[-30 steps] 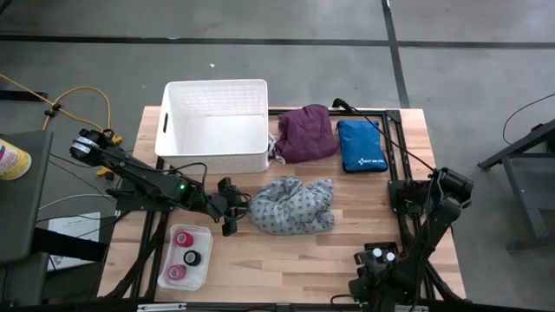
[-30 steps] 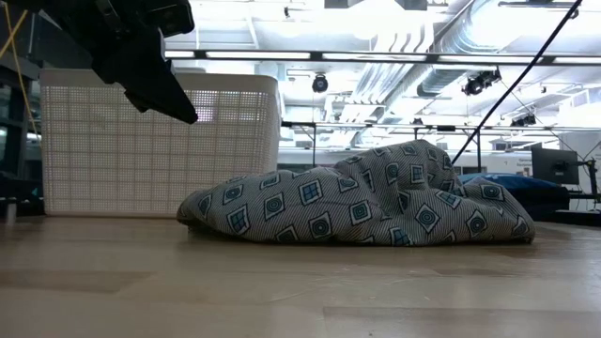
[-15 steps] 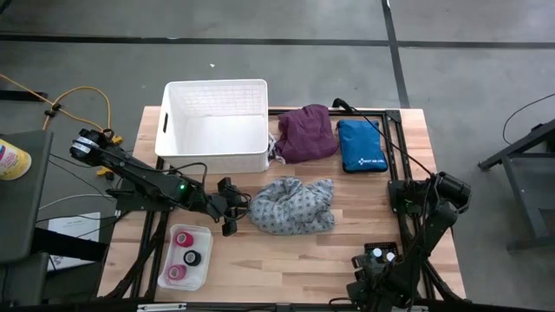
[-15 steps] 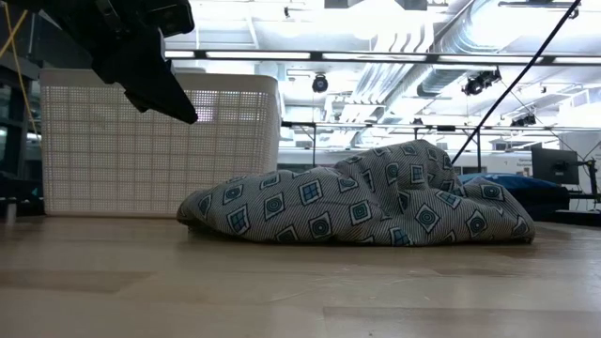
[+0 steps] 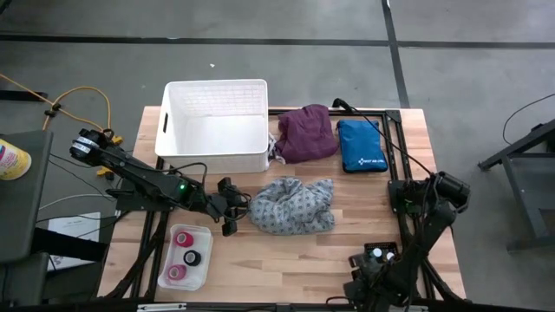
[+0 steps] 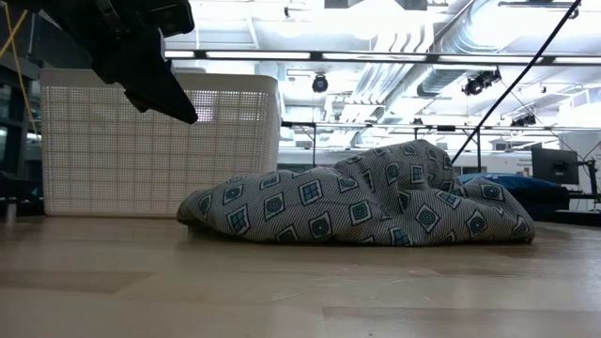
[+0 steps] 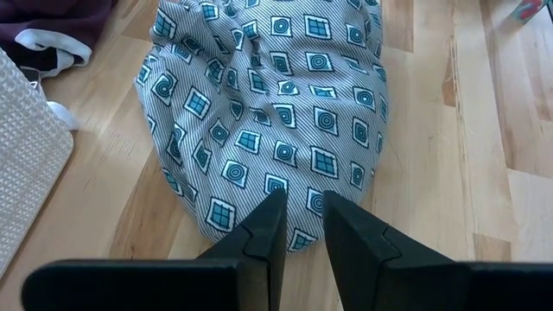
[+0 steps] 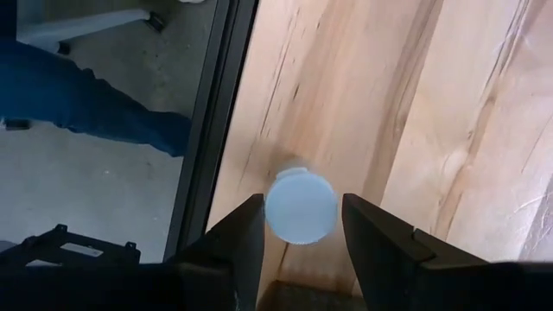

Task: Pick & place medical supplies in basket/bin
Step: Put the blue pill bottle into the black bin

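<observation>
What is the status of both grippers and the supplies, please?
Left gripper narrowly open beside grey dotted cloth. Right gripper straddling white-capped vial. Basket path unobstructed.

Dotted garment (image 5: 290,206) lies before the basket (image 5: 215,154) (purple garment (image 5: 307,133) beside).

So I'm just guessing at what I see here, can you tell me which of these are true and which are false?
1. The white basket already holds the patterned cloth. False: the basket looks empty; the grey patterned cloth lies on the table in front of it.
2. The left gripper sits at the edge of the patterned cloth. True.
3. The purple cloth lies between the basket and a blue pouch. True.
4. The tape rolls are stacked on the blue pouch. False: they sit in a small tray near the table's front left.
5. The right gripper has a white-capped vial between its fingers. True.
</observation>
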